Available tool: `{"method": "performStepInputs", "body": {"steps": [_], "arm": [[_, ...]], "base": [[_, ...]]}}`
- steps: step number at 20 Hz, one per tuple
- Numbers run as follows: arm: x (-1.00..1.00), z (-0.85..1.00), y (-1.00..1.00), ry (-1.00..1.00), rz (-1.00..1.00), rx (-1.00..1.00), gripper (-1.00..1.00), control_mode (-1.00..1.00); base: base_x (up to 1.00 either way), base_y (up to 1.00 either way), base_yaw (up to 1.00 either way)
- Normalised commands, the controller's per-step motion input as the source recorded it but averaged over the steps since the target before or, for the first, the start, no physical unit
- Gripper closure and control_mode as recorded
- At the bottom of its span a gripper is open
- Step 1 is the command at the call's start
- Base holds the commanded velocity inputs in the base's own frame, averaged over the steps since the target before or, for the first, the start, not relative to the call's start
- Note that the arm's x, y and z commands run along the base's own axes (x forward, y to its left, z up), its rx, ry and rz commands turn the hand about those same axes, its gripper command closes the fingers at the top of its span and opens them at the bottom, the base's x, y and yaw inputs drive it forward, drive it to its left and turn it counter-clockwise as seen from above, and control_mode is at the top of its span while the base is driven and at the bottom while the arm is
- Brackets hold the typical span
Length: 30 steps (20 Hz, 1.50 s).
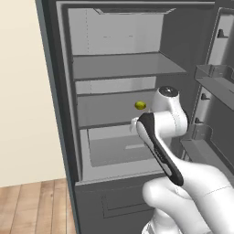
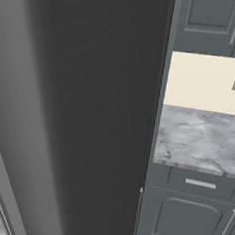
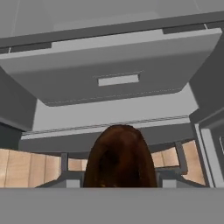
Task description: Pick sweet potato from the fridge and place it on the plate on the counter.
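Sweet potato (image 3: 120,157) pinched between the fingers, before the fridge (image 3: 113,74) drawer; no legible writing.

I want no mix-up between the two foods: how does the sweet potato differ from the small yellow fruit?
The sweet potato is dark reddish-brown and oval; the yellow fruit is yellow-green and round. In the hand view the sweet potato sits right at the gripper, in front of the pale drawer; it is gripped. The yellow fruit rests on a middle shelf of the fridge, untouched. Both are small, smooth lumps.
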Motion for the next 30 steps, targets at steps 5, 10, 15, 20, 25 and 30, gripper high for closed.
{"method": "performStepInputs", "body": {"steps": [5, 10, 15, 20, 25, 30], "arm": [[-0.33, 0.36, -0.02, 0.12, 0.00, 0.00, 1.00, -1.00], [-0.26, 0.41, -0.11, 0.01, 0.00, 0.00, 1.00, -1.00], [-0.18, 0.44, -0.01, 0.02, 0.01, 0.00, 1.00, -1.00], [-0.38, 0.30, -0.09, 0.00, 0.06, -0.05, 1.00, -1.00], [-0.33, 0.28, -0.25, 0.00, 0.02, -0.01, 1.00, -1.00], [-0.50, 0.27, -0.25, 0.00, 0.02, 0.00, 1.00, -1.00]], "base": [[0.00, 0.00, 0.00], [0.00, 0.00, 0.00], [0.00, 0.00, 0.00], [0.00, 0.00, 0.00], [0.00, 0.00, 0.00], [0.00, 0.00, 0.00]]}}
